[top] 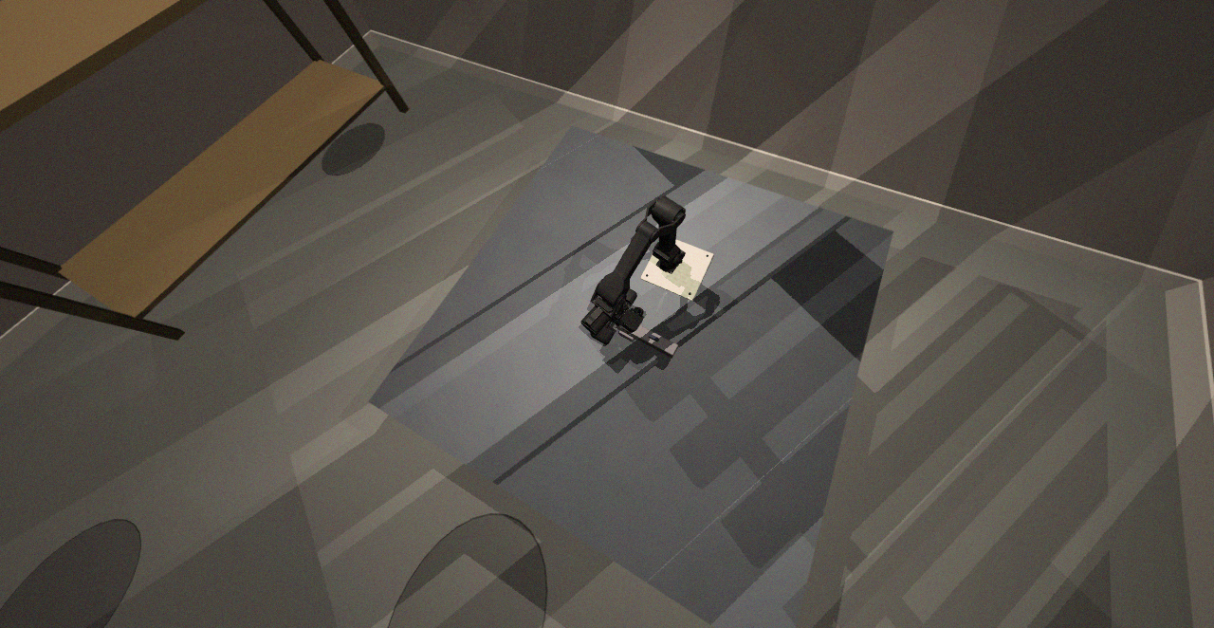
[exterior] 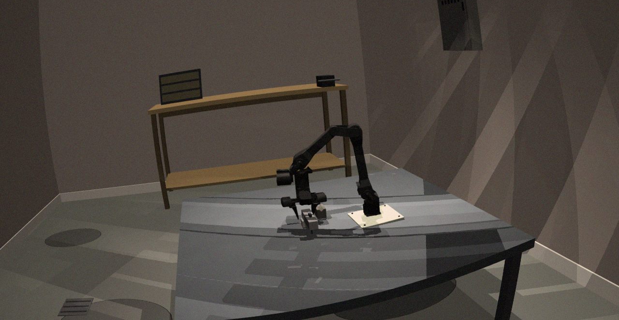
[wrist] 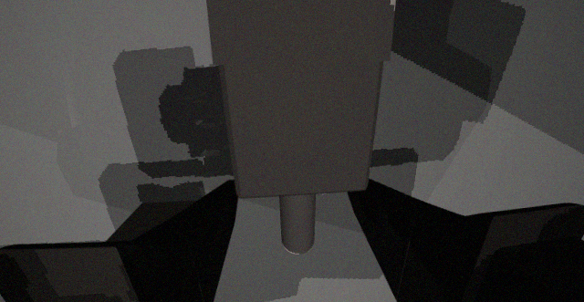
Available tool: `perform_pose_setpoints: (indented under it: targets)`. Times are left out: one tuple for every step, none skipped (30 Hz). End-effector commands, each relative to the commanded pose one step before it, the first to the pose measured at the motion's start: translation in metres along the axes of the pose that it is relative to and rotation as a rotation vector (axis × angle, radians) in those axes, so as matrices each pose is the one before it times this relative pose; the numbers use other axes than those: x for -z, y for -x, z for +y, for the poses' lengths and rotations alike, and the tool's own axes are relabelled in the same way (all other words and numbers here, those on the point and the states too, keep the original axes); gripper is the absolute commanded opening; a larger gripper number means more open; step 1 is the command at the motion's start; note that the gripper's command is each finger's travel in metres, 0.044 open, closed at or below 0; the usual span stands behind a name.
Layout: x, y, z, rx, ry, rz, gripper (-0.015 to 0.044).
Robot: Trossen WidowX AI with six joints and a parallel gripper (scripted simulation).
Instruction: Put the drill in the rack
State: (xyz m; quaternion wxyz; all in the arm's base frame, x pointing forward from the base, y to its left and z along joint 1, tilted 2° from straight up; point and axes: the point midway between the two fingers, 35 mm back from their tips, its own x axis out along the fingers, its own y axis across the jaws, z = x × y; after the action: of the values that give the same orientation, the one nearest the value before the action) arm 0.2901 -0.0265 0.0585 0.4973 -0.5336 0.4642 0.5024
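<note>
A grey block [wrist: 301, 88] fills the upper centre, a short round drill [wrist: 297, 222] protruding from its near face — two dark fingers flank the drill, apart from it, jaws partly closed.

Matte black jointed arm [exterior: 329, 138], cream base plate [exterior: 394, 213] with dark screw holes.

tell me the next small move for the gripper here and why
Probably close the fingers onto the grey cylindrical drill stub. In the wrist view the black gripper sits low, one finger on each side of the stub, which sticks out of the grey rectangular block. Gaps show on both sides, so nothing is gripped yet. Whether the key has been pressed cannot be seen.
</note>
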Motion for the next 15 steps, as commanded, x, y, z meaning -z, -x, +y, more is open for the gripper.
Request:
perform_pose_setpoints:
  targets:
    - [0.00005, 0.00036, -0.00005, 0.00034, 0.0001, 0.00007, 0.0204]
    - [0.00000, 0.00000, 0.00000, 0.00000, 0.0000, 0.00000, 0.0177]
    - [0.00000, 0.00000, 0.00000, 0.00000, 0.0000, 0.00000, 0.0151]
    - [0.00000, 0.00000, 0.00000, 0.00000, 0.0000, 0.00000, 0.0125]
    - [0.00000, 0.00000, 0.00000, 0.00000, 0.0000, 0.00000, 0.0099]
    - [0.00000, 0.00000, 0.00000, 0.00000, 0.0000, 0.00000, 0.0072]
    - [0.00000, 0.00000, 0.00000, 0.00000, 0.0000, 0.00000, 0.0046]
    - [0.00000, 0.00000, 0.00000, 0.00000, 0.0000, 0.00000, 0.0020]
    - [0.00000, 0.00000, 0.00000, 0.00000, 0.0000, 0.00000, 0.0013]
    - [0.00000, 0.00000, 0.00000, 0.00000, 0.0000, 0.00000, 0.0007]
    - [0.00000, 0.00000, 0.00000, 0.00000, 0.0000, 0.00000, 0.0000]
    - [0.00000, 0.00000, 0.00000, 0.00000, 0.0000, 0.00000, 0.0000]
    - [0.00000, 0.00000, 0.00000, 0.00000, 0.0000, 0.00000, 0.0000]
    - [0.00000, 0.00000, 0.00000, 0.00000, 0.0000, 0.00000, 0.0000]
    - [0.00045, -0.00006, 0.00001, -0.00009, -0.0006, -0.00036, 0.0000]
